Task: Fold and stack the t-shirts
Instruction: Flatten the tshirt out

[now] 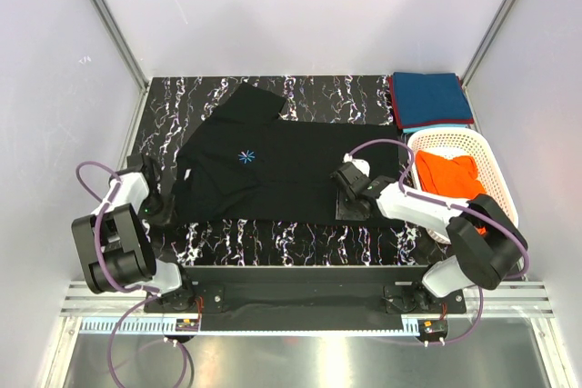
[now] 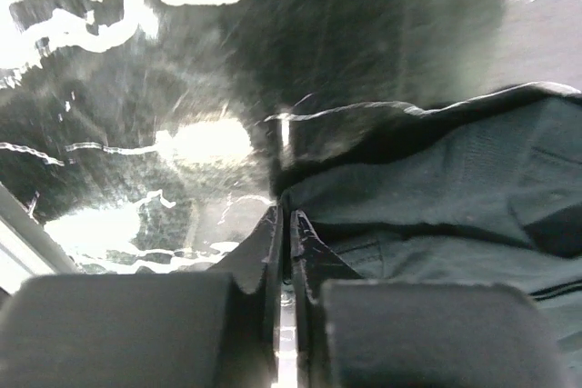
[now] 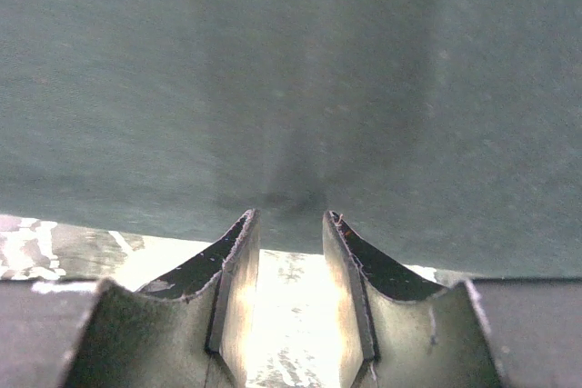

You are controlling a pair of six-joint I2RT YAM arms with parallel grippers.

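Note:
A black t-shirt [image 1: 273,170] with a small blue star print lies spread on the dark marbled table [image 1: 273,241]. My left gripper [image 1: 166,213] sits at its near left corner. In the left wrist view the jaws [image 2: 285,213] are shut, with the edge of the black t-shirt [image 2: 436,188] pinched at their tips. My right gripper [image 1: 348,197] is at the near hem on the right. It stands open [image 3: 289,215], its tips touching the edge of the black t-shirt [image 3: 291,70], with that edge and bright table between the fingers.
A folded teal-blue t-shirt [image 1: 430,99] lies at the back right on a dark red one [image 1: 393,102]. A white lattice basket [image 1: 486,156] at the right edge holds an orange t-shirt [image 1: 450,177]. Grey walls enclose the table.

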